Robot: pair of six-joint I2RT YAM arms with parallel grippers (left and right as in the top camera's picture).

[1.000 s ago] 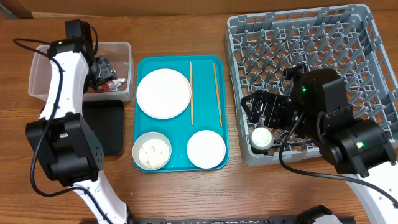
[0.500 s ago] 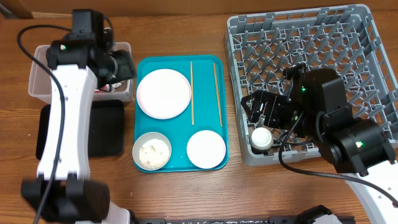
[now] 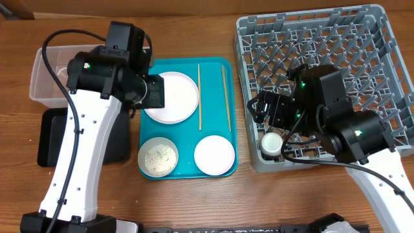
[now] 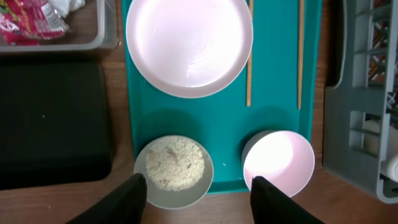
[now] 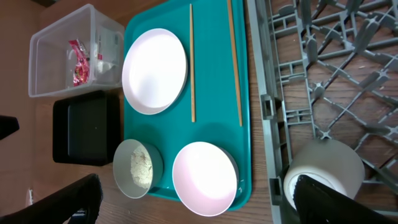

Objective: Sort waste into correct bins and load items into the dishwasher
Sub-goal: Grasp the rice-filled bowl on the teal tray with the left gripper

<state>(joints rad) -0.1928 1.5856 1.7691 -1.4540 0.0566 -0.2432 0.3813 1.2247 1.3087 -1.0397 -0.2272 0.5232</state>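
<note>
Left end effector [image 4: 199, 186]: fingers apart, empty, over the tray [image 4: 273, 68]. Right end effector [image 5: 198, 186]: fingers wide apart, empty, with the cup [image 5: 323, 168] well below them, in the rack [image 5: 266, 112]. The wrapper [image 5: 79, 62] lies in the tub [image 5: 53, 37]. In the overhead view the left arm [image 3: 84, 129] hides the tub's right part.

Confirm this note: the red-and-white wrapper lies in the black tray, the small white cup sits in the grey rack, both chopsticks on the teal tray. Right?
One error: the red-and-white wrapper lies in the clear tub, not the black tray, as the right wrist view shows. The small white cup is in the grey rack and both chopsticks are on the teal tray.
</note>
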